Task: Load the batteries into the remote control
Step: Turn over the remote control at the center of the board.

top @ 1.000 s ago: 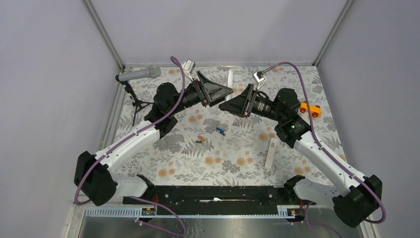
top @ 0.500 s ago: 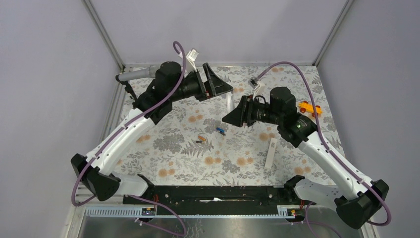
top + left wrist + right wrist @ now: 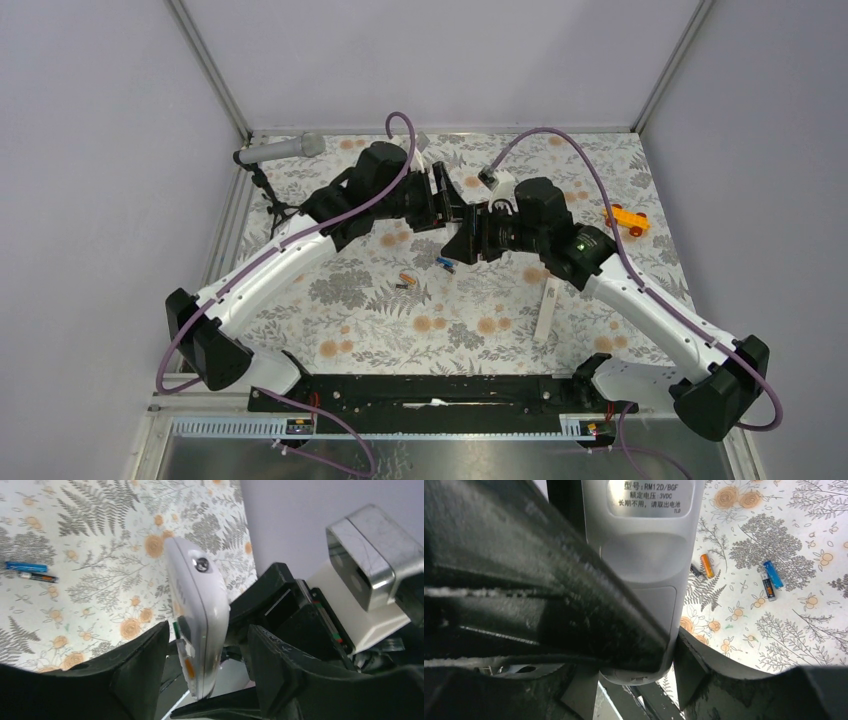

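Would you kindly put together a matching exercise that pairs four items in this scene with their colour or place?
Things:
1. remote control
2. blue battery
3. toy car
4. microphone

Descriptions:
A. grey, at the far left corner of the table
B. orange, near the right edge
C. white, raised above the floral cloth
D. lying flat on the cloth, near its middle

Pairs: 1-C, 2-D, 3-B, 4-A

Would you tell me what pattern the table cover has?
The cover shows grey ferns and orange flowers, best in the left wrist view.
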### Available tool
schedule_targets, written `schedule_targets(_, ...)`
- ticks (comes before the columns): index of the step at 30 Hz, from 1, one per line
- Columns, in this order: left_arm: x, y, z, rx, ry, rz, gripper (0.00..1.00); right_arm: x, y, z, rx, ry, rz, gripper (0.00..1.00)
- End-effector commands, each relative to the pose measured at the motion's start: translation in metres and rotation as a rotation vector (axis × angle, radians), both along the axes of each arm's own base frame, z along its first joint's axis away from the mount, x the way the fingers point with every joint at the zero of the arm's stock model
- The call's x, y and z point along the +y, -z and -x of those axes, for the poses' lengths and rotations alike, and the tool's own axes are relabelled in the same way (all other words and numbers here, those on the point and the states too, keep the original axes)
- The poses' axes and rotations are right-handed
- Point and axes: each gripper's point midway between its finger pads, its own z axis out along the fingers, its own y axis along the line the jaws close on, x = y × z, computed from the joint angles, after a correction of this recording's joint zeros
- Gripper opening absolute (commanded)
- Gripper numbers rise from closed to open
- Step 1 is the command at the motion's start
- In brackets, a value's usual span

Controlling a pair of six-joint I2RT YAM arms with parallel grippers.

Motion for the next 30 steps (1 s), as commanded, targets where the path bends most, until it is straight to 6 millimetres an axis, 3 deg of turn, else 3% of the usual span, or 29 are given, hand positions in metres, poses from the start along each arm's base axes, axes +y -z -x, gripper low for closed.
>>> schedule_targets(1, 0.01, -0.011, -0.016, -0.053, -0.124, 0.012, 0.64, 0.002, -0.019, -0.007, -0.09, 0.012, 0.002, 0.15)
schedule_targets(4, 0.015, -0.015, -0.019, -0.063, -0.17, 0.043, 0.65, 0.0, -0.018, -0.007, -0.093, 0.022, 0.002, 0.16)
schedule_targets(9, 0.011, -0.012, -0.018, -0.046, -0.169, 0.08, 0.45, 0.003, -0.019, -0.004, -0.082, 0.009, -0.025, 0.16)
schedule_targets(12, 0.011, -0.009, -0.018, -0.042, -0.166, 0.076, 0.4, 0.005, -0.017, -0.003, -0.076, -0.001, -0.03, 0.16)
schedule_targets(13, 0.011, -0.008, -0.018, -0.043, -0.164, 0.074, 0.43, 0.005, -0.016, -0.002, -0.075, -0.005, -0.026, 0.16)
schedule_targets(16, 0.014, -0.006, -0.019, -0.041, -0.17, 0.059, 0.63, 0.003, -0.01, 0.001, -0.066, -0.02, -0.013, 0.16)
schedule_targets(19, 0.019, -0.005, -0.021, -0.041, -0.195, 0.056, 0.64, 0.004, -0.008, 0.003, -0.062, -0.033, -0.009, 0.16)
schedule_targets(25, 0.016, -0.004, -0.021, -0.044, -0.183, 0.075, 0.38, 0.008, -0.003, 0.006, -0.049, -0.061, -0.012, 0.15)
schedule_targets(27, 0.017, 0.0, -0.021, -0.047, -0.183, 0.063, 0.24, 0.008, 0.0, 0.005, -0.044, -0.065, -0.007, 0.16)
schedule_targets(28, 0.018, 0.001, -0.022, -0.059, -0.183, 0.052, 0.13, 0.007, 0.001, 0.005, -0.038, -0.056, 0.0, 0.22)
schedule_targets(29, 0.019, 0.001, -0.022, -0.074, -0.18, 0.046, 0.05, 0.005, 0.003, 0.004, -0.031, -0.041, 0.011, 0.39)
schedule_targets(30, 0.021, 0.002, -0.023, -0.093, -0.18, 0.034, 0.0, 0.002, 0.005, 0.001, -0.021, -0.008, 0.021, 0.65)
